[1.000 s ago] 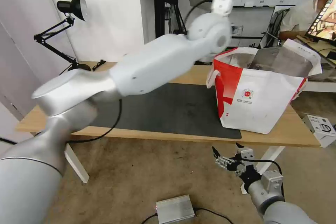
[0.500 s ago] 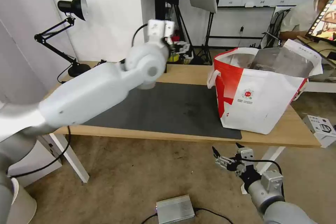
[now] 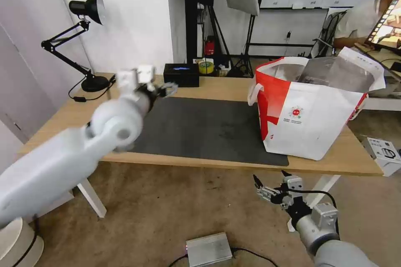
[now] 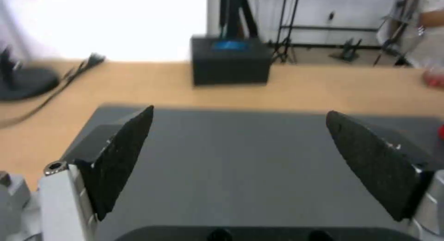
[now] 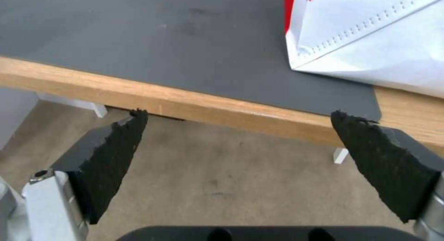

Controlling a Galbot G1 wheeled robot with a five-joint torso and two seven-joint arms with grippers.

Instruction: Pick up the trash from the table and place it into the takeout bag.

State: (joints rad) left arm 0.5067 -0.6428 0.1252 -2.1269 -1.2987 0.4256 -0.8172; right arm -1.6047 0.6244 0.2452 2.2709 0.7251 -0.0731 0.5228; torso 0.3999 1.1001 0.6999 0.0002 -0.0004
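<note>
The takeout bag, white and red with foil lining, stands open on the right end of the table, partly on the dark grey mat. The trash is out of view. My left gripper hovers open over the mat's far left corner; the left wrist view shows its gripper with nothing between the fingers, above the mat. My right gripper hangs open below the table's front edge. In the right wrist view that gripper faces the table edge and the bag's bottom corner.
A black tissue box sits at the table's back edge, seen in the left wrist view as the box. A black desk lamp stands at the back left. A silver box lies on the floor, a white box at right.
My left arm has swung from high beside the bag down and leftward across the table; its gripper now hovers well above the mat's left end. The right arm has not moved.
</note>
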